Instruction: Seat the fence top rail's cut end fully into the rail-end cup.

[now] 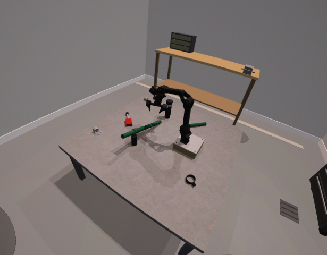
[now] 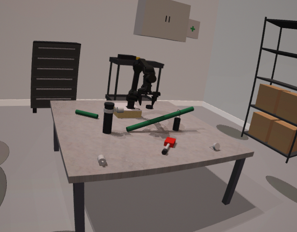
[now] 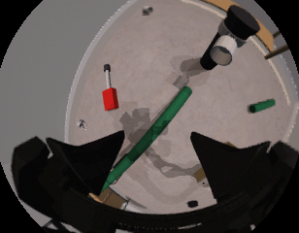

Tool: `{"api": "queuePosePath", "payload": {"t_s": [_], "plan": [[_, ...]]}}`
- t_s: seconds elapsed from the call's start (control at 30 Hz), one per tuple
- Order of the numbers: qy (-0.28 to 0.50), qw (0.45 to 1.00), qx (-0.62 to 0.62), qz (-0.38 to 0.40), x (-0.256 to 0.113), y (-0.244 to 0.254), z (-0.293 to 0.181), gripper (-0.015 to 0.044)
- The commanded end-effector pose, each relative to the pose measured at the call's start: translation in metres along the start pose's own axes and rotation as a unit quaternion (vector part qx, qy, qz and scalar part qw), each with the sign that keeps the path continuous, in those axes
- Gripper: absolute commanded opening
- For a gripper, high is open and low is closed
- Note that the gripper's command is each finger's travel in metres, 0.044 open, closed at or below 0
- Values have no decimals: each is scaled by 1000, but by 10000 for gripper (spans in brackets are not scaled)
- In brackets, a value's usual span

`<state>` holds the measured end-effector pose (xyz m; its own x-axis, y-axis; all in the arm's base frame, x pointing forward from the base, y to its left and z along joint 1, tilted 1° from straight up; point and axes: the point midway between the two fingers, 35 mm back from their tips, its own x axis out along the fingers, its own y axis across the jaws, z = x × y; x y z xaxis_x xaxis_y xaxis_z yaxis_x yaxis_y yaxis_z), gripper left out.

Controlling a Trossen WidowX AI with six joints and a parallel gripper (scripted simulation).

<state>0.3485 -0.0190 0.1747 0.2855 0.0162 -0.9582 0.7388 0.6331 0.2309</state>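
Note:
The long green rail (image 1: 140,129) (image 2: 153,121) (image 3: 174,105) slopes through the loop cap on the short black post (image 1: 134,140) (image 2: 176,124). Its end toward the big post is low, near the table, outside the cup. The black big post (image 1: 167,112) (image 2: 107,123) (image 3: 210,57) stands upright. Its pale brace band (image 2: 108,110) is up near the cap. The grey rail-end cup (image 2: 120,109) (image 3: 222,52) hangs on the band, apart from and above the rail end, its mouth open. My gripper (image 1: 154,111) (image 2: 146,106) (image 3: 157,135) is wide open and empty, above the rail and not visibly touching it.
A shorter green rail (image 1: 198,124) (image 2: 86,113) (image 3: 262,106) lies beyond the arm base. A red-headed tool (image 1: 128,122) (image 2: 169,141) (image 3: 110,99) lies beside the long rail. Small grey fittings (image 1: 95,129) (image 2: 101,160) lie near the edges. A black ring clamp (image 1: 186,181) lies near the base.

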Motion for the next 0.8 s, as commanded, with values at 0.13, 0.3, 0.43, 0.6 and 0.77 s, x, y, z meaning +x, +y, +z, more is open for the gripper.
{"api": "queuePosePath", "payload": {"t_s": [0.13, 0.3, 0.43, 0.6, 0.77], "plan": [[43, 942, 315, -111, 50, -2, -14, 440], [43, 942, 315, -111, 50, -2, -14, 440], [43, 942, 315, -111, 50, -2, -14, 440], [43, 942, 315, -111, 52, -2, -15, 440], [43, 942, 315, -111, 82, -7, -19, 440]]}}
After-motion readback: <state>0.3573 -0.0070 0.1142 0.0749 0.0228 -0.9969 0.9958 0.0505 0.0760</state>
